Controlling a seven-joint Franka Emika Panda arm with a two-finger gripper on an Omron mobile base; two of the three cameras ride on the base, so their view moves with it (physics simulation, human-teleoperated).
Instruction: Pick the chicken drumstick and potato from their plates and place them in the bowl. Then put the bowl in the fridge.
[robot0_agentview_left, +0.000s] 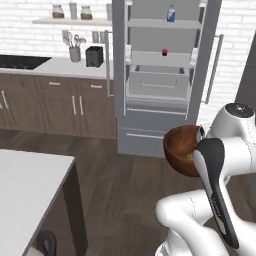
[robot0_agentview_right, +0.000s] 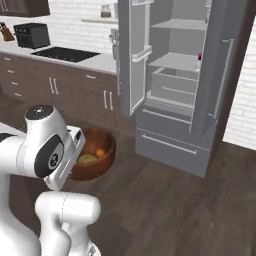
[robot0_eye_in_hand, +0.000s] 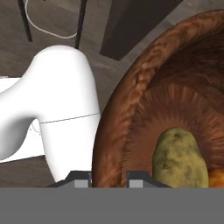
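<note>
My gripper (robot0_eye_in_hand: 109, 178) is shut on the rim of the dark reddish-brown wooden bowl (robot0_eye_in_hand: 131, 109) and holds it in the air in front of the arm. In the bowl lie the olive-brown potato (robot0_eye_in_hand: 179, 159) and, at its edge, the orange chicken drumstick (robot0_eye_in_hand: 216, 177). From the base, the bowl (robot0_agentview_left: 180, 147) (robot0_agentview_right: 97, 162) hangs over the wooden floor, a short way before the fridge (robot0_agentview_left: 160, 115) (robot0_agentview_right: 175, 135). The potato (robot0_agentview_right: 87, 159) and drumstick (robot0_agentview_right: 100, 153) show inside it. The fridge stands open, its pale shelves and drawer in sight. The plates are out of view.
The fridge's two open doors swing out, one on each side. A bottle (robot0_agentview_left: 171, 13) and a small red item (robot0_agentview_left: 164, 52) sit on its shelves. Brown cabinets with a toaster (robot0_agentview_left: 94, 56) run along the left wall. A white table (robot0_agentview_left: 30, 185) stands at the near left.
</note>
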